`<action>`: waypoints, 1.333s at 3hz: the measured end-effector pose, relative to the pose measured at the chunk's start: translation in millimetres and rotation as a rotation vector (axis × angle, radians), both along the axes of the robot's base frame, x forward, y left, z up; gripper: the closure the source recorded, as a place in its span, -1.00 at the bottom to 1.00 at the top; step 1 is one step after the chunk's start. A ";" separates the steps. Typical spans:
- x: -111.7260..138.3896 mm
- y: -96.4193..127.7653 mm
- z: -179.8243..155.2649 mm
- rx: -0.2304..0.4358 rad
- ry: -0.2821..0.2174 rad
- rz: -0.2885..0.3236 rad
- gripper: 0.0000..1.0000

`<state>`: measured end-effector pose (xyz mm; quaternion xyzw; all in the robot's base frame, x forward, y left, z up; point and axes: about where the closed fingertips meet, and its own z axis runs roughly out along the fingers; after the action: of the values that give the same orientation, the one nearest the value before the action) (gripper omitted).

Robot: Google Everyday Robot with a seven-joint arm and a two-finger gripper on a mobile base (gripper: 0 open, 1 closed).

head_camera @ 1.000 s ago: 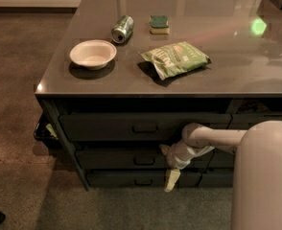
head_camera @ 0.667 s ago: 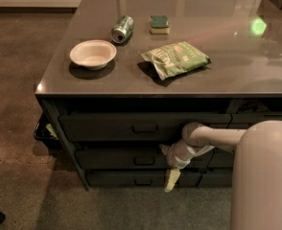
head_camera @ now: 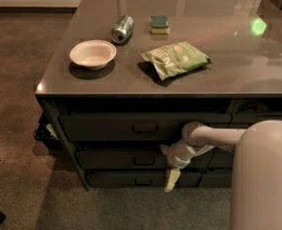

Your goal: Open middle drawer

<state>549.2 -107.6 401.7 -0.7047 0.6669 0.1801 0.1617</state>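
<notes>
The middle drawer (head_camera: 112,158) is the second dark-grey front in the stack under the counter, with a small loop handle (head_camera: 144,160) at its centre. It sits flush with the fronts above and below it. My gripper (head_camera: 169,166) is at the end of the pale arm (head_camera: 213,137), which reaches in from the right. The gripper hangs in front of the drawer stack, just right of the middle drawer's handle and partly over the lower front. It does not appear to hold the handle.
The grey countertop (head_camera: 256,66) holds a white bowl (head_camera: 92,53), a tipped can (head_camera: 122,28), a green-topped sponge (head_camera: 159,24) and a green chip bag (head_camera: 175,58). The taller top drawer (head_camera: 107,127) and the bottom drawer (head_camera: 117,179) frame the middle one. My pale body (head_camera: 263,176) fills the lower right.
</notes>
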 end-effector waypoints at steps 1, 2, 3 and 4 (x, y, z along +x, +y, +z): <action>-1.8 0.8 5.8 0.011 0.011 -0.012 -1.00; -6.2 2.4 15.6 0.026 0.020 -0.033 -1.00; -41.3 5.0 40.9 0.059 0.047 -0.064 -1.00; -83.8 6.2 26.0 0.046 0.114 -0.033 -1.00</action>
<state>465.4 -101.4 427.8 -0.6782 0.6824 0.2324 0.1425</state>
